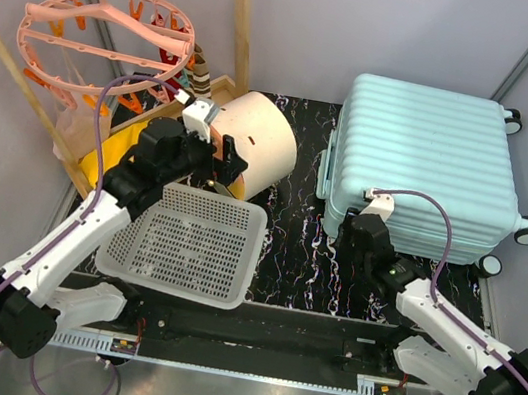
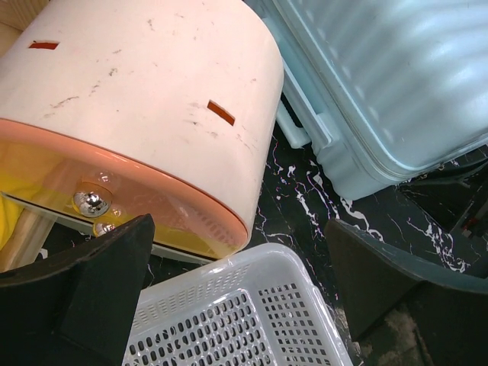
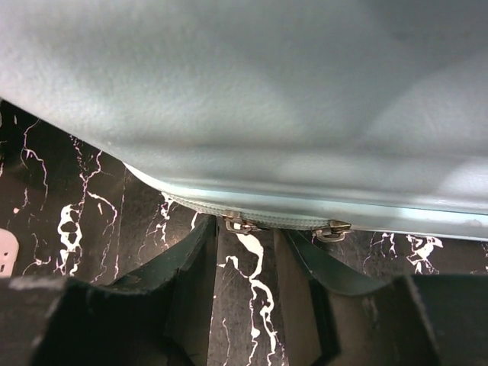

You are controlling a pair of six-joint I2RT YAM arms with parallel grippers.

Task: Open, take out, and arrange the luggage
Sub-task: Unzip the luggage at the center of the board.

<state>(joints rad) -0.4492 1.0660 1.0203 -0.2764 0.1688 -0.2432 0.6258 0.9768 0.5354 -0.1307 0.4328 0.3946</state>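
Note:
The pale mint-blue luggage (image 1: 423, 153) lies flat and zipped shut at the back right of the black marbled mat (image 1: 285, 252). It also shows in the left wrist view (image 2: 396, 84). My right gripper (image 1: 347, 230) is low at its near left corner, jaws open a narrow way. In the right wrist view the gripper (image 3: 245, 238) points at the luggage's zip seam (image 3: 252, 215). One metal zip pull (image 3: 240, 225) hangs just beyond the gap between the fingertips, and a second pull (image 3: 333, 230) is to its right. My left gripper (image 1: 222, 170) is wide open and empty (image 2: 238, 232).
A white perforated basket (image 1: 241, 212) sits tilted at the front left, under my left gripper (image 2: 252, 274). A cream-and-orange drawer box (image 1: 258, 141) lies on its side behind it. A wooden rack (image 1: 239, 11) with a pink peg hanger (image 1: 98, 38) stands at the back left.

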